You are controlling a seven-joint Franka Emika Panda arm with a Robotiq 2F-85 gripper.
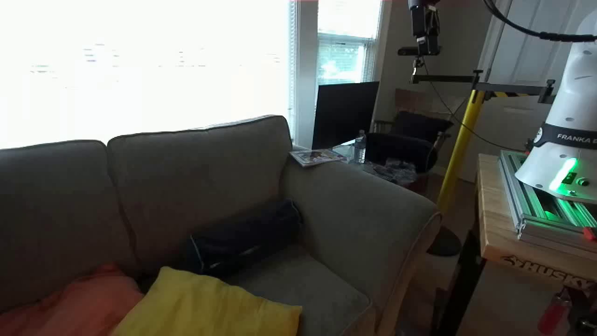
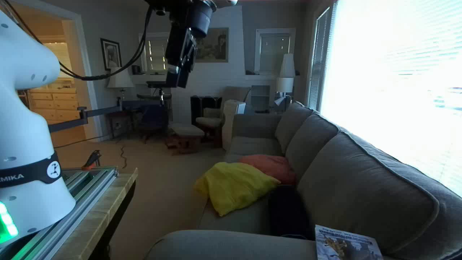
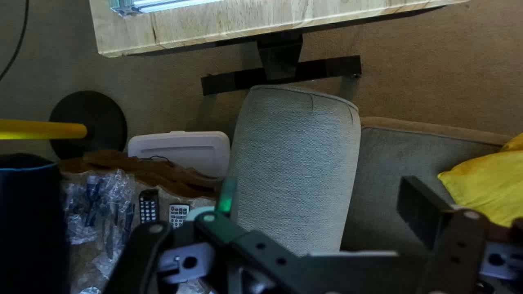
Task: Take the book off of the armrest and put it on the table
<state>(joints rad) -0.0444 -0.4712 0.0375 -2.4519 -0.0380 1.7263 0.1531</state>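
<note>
In both exterior views our white arm stands upright on its base, which we see ringed by a dark band and lit by a green strip just below; our wrist hangs high, at the top edge, and beneath it our black gripper points down, tipped slightly off vertical; in the wrist view we find its two dark fingers spread wide, standing well apart, one of them catching a green sheen.

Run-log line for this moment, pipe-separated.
picture-cover book: on sofa armrest, near back cushion | gripper: open, empty, clear of book | pick: pending | place: pending
</note>
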